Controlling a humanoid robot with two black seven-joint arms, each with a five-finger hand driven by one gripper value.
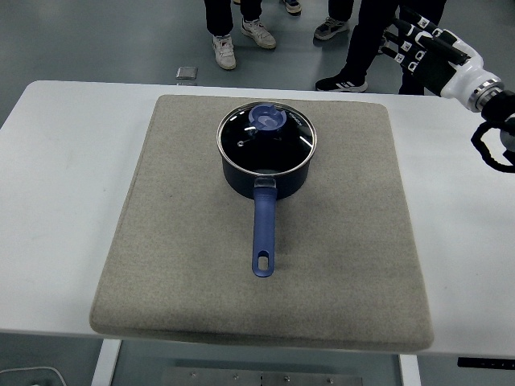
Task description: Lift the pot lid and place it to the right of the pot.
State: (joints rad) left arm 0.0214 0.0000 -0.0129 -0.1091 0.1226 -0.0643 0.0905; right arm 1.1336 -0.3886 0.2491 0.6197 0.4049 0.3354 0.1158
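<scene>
1. Head view: a dark blue saucepan stands on a grey felt-like square mat that covers the middle of the white table. Its long blue handle points toward the near edge and ends in a hanging slot.
2. The round glass lid with a metal rim sits on the saucepan, closing it; the blue knob is on the lid's far half. Reflections on the glass hide what is inside the pan.
3. The black-and-white right robot hand hangs at the upper right, beyond the table's far edge and well apart from the saucepan. Its fingers look loosely extended and hold nothing, though they overlap dark trousers behind, so their outline is hard to read.
4. The right arm is cut off by the right edge, with a black cable loop below the wrist.
5. People's legs and shoes show at the top, cut off above the knee. A small square floor fitting lies near them.
</scene>
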